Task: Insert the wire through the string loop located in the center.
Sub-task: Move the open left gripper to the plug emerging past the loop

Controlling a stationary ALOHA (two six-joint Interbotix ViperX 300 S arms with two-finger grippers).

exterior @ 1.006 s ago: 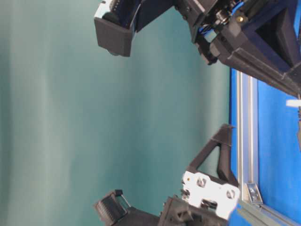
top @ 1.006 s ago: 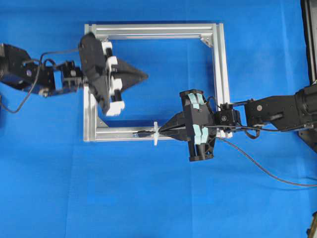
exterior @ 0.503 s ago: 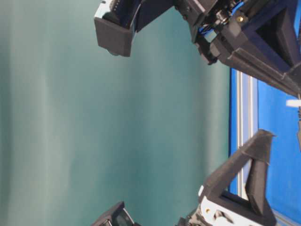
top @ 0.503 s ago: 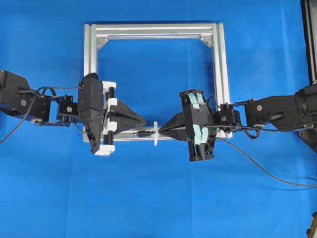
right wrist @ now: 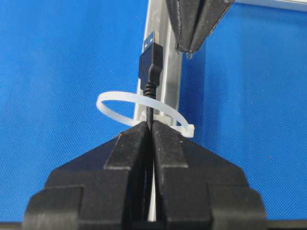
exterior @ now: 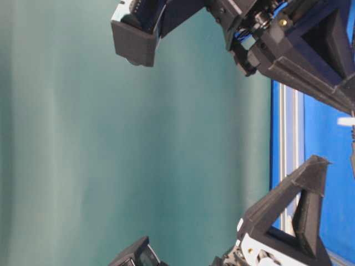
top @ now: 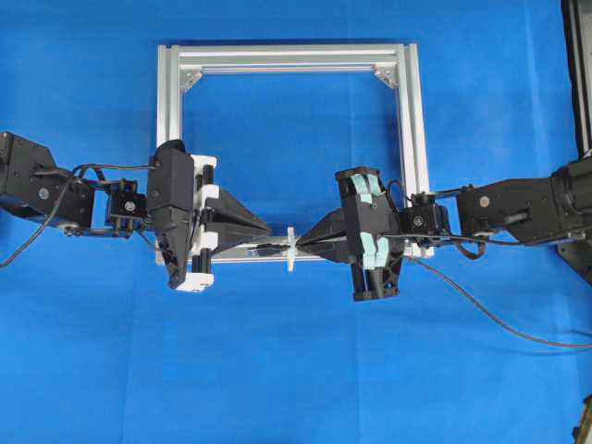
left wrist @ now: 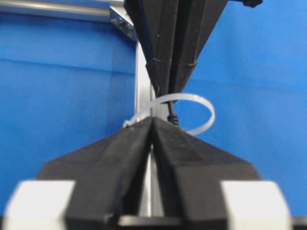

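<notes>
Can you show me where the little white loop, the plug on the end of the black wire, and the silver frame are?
string loop (right wrist: 122,109): right wrist view, left curve of the white band.
wire plug (right wrist: 151,64): right wrist view, black plug body beyond the loop.
aluminium frame (top: 287,57): overhead view, top bar.

A bright blue cloth (top: 296,388) covers the counter edge to edge, lying flat under even, diffuse light with only faint shadows. Behind it, seen from table level, hangs a plain teal-green backdrop (exterior: 111,155) with soft vertical folds. A dark metal upright (top: 578,74) stands at the overhead view's right edge.
</notes>
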